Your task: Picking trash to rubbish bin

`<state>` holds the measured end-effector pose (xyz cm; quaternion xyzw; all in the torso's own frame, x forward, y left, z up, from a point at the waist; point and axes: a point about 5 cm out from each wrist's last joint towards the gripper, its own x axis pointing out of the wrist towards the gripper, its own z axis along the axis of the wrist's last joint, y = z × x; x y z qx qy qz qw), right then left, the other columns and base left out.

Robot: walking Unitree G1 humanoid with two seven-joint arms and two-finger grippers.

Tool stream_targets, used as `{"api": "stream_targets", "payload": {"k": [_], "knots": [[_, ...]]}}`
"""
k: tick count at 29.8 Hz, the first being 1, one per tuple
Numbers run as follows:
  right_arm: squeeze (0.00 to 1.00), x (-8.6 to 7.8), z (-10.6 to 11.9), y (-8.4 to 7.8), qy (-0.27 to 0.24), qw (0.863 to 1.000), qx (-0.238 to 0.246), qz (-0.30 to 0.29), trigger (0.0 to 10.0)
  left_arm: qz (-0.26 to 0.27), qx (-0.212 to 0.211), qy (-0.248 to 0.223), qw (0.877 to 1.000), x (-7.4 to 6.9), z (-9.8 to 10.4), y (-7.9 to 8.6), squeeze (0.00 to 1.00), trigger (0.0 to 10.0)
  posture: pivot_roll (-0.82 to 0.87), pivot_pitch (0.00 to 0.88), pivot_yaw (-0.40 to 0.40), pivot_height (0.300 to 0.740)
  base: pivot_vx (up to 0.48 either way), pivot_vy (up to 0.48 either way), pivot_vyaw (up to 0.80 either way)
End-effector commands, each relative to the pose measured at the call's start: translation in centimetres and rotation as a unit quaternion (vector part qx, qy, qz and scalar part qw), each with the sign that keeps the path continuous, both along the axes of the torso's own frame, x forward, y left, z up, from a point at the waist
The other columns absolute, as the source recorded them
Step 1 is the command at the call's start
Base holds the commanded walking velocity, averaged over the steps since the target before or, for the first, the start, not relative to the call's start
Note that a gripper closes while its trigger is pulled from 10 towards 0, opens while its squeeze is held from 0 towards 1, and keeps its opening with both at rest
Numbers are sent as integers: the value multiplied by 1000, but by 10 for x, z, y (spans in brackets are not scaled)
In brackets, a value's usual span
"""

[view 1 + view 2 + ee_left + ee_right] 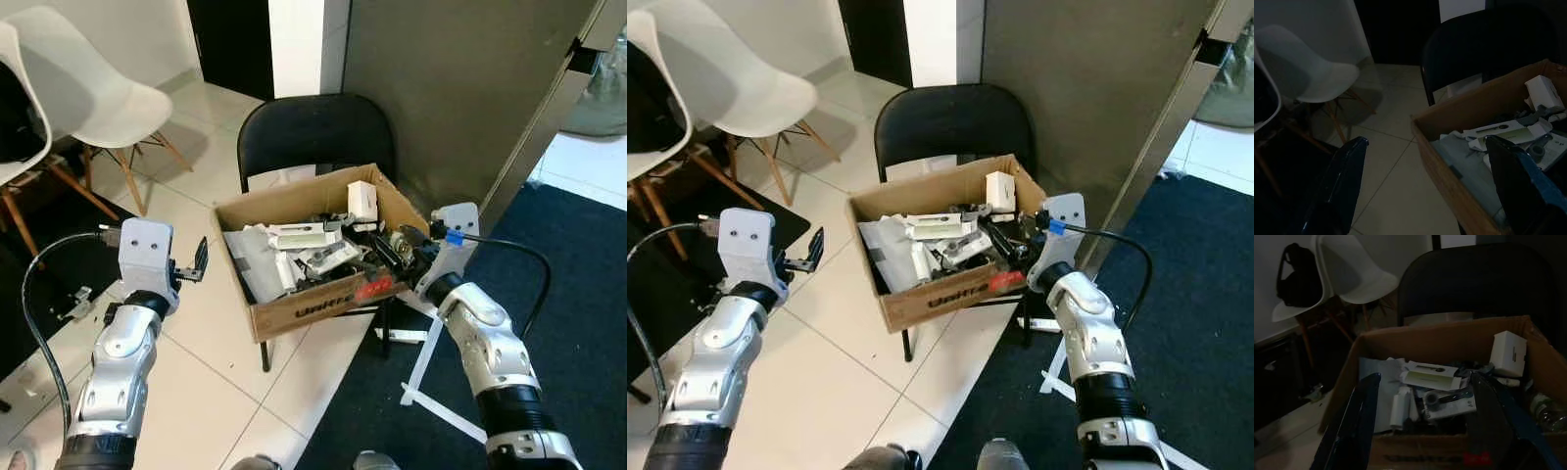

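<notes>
We are at the drop-off: the cardboard box [313, 245] on the black chair [313, 132] already holds the trash [309, 250]. Our right gripper [416, 250] hangs released at the box's right rim, our left gripper [196, 262] released left of it. Next, we judge, comes finding more litter.

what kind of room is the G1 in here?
Probably a home or small office living area. Tiled floor meeting dark carpet, white shell chairs with wooden legs, and a black folding chair holding a cardboard box of trash.
</notes>
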<state>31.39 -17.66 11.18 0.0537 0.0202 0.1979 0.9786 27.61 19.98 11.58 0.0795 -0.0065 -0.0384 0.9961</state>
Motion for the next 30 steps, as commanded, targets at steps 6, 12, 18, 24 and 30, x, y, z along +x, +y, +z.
{"api": "stream_targets", "payload": {"k": [6,12,18,24,30], "knots": [[0,-2,-1,0,4,1000,-8,1,10000,-1,5,9,1000,-1,-5,1,0,10000,-65,0,5,740,-352,0,0],[0,-2,0,-1,3,1000,-9,-4,10000,-1,3,10,1000,0,-5,1,0,10000,-66,0,7,740,-355,0,0],[0,-2,0,-1,4,1000,-9,-7,10000,-2,3,10,1000,0,-5,2,0,10000,-66,1,10,740,-353,0,0],[0,-2,0,-1,4,1000,-9,-9,10000,-2,4,10,1000,0,-5,3,0,10000,-65,2,11,740,-354,0,0],[0,-2,-2,-2,14,1000,-15,-17,10000,-2,4,9,1000,0,-5,3,0,10000,-66,2,12,740,-354,0,0]]}}
